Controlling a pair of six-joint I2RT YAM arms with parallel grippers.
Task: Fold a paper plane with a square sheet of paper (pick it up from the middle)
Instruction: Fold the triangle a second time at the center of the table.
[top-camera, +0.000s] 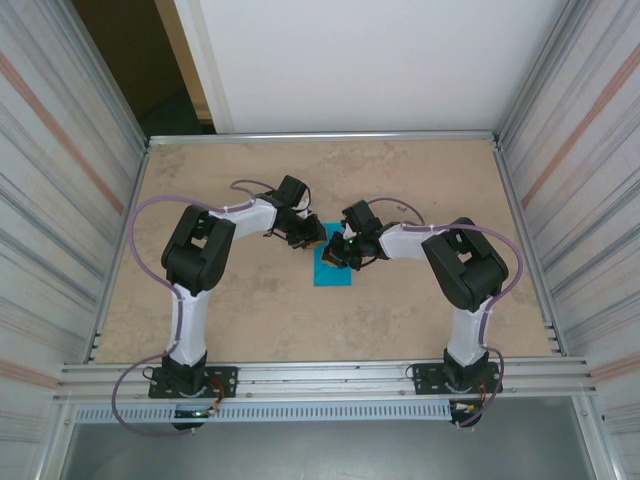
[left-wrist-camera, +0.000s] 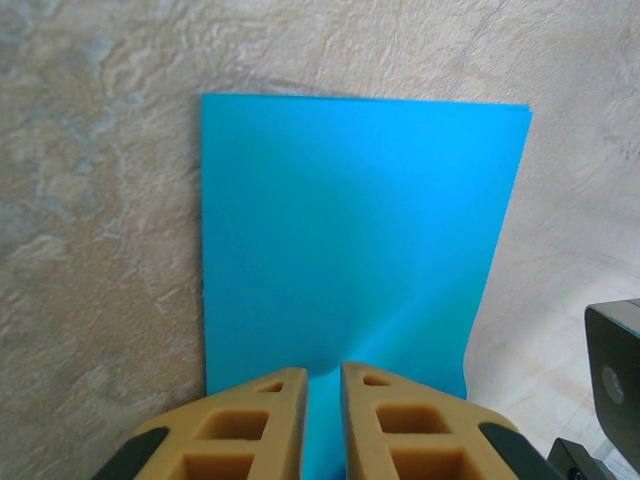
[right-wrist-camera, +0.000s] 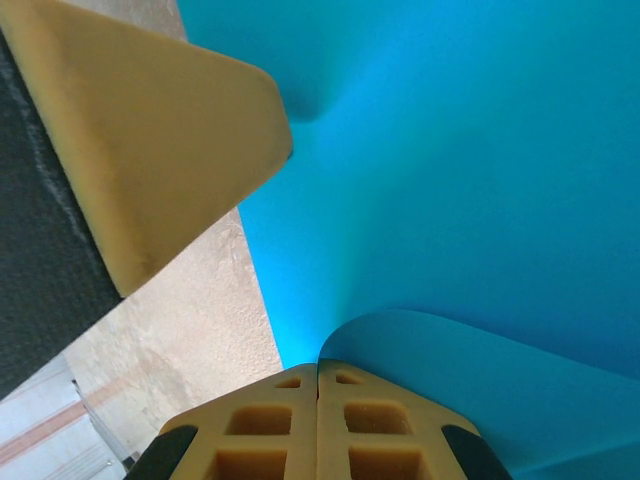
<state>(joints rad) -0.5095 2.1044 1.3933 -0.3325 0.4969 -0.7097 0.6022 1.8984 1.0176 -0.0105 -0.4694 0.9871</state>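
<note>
Right at the wrist lens: right tool (right-wrist-camera: 318, 368), fingers pressed fully together, seemingly nipping a raised, curling edge of the sheet of paper (left-wrist-camera: 360, 230). Lifts that flap probably to bring it over for a next fold. Lies as a blue rectangle, apparently folded once, flat on the worktop (left-wrist-camera: 90, 250) between both arms. Left tool (left-wrist-camera: 322, 372): nearly closed, only a thin slit between the fingers, pressing on the paper near its left edge. Serves, by judgement, to keep the paper from sliding.
</note>
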